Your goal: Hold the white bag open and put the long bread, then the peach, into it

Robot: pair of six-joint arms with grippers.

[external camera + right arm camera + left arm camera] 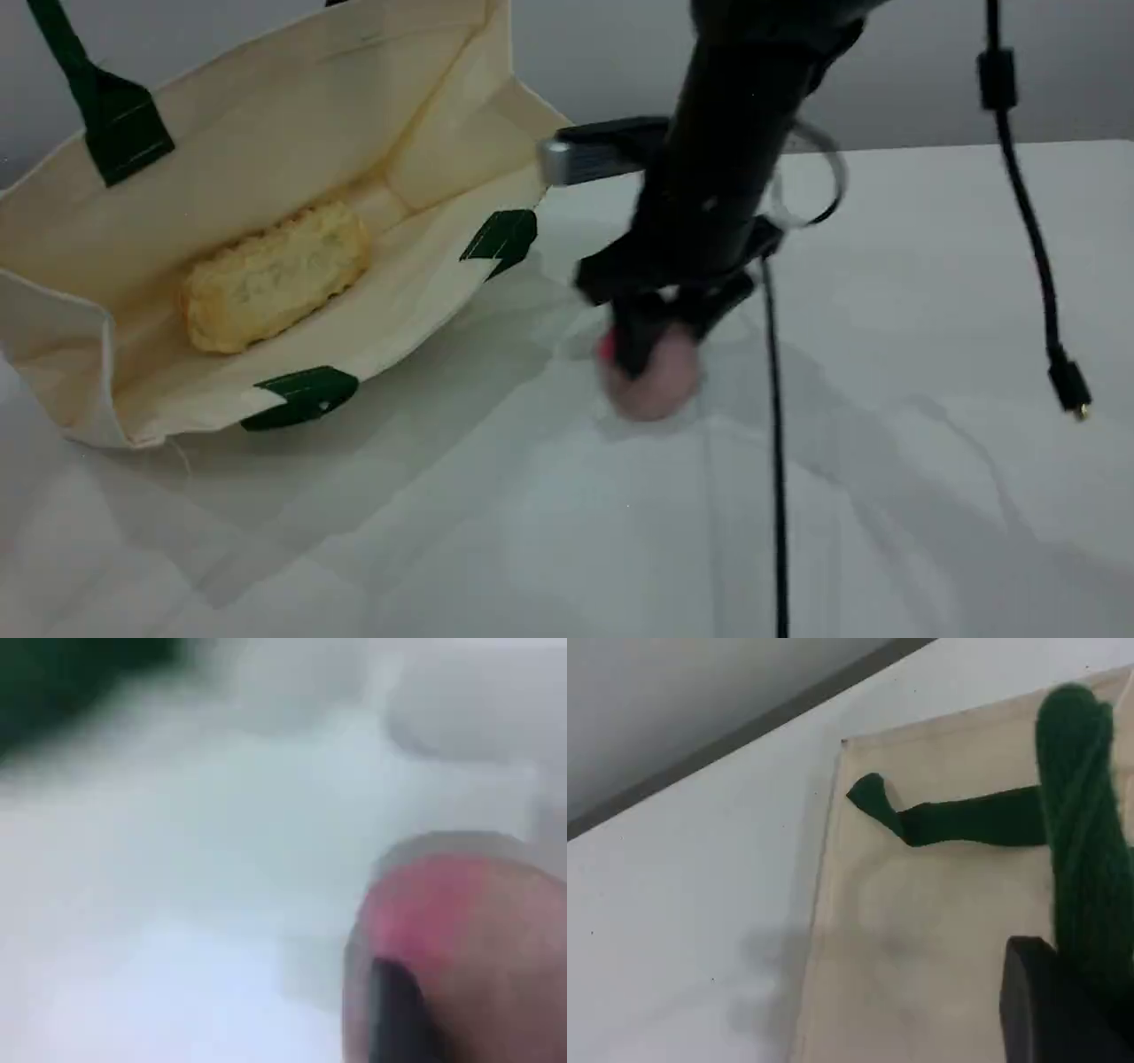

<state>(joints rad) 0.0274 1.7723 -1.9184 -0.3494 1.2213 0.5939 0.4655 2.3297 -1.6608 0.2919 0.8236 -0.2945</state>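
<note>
- The white bag [266,133] is lying open on the table [930,399], mouth facing the camera, with the long bread [275,276] already resting inside on its lower wall.
- The left gripper [1063,1010] is pinching a dark green handle [1081,815] of the bag with its jaws pressed together; the handle is running taut upward at the scene's left edge, keeping the mouth spread.
- The peach [656,381] is in the right gripper's grasp just over the table, well apart from the bag's opening and to its right.
- The right gripper [660,341] is holding the peach from above and carrying it; in the wrist view one dark fingertip [399,1010] is lying against the pink skin. The jaws appear seated on the fruit, though motion blur is hiding the far finger.
- Handling judgement: the peach is looking light, round and smooth, so it is likely to roll or squirt from a shallow pinch. Holding it across its widest part is looking safest.
- The bag cloth is looking soft and limp; it is likely sagging shut if the handle slackens.
</note>
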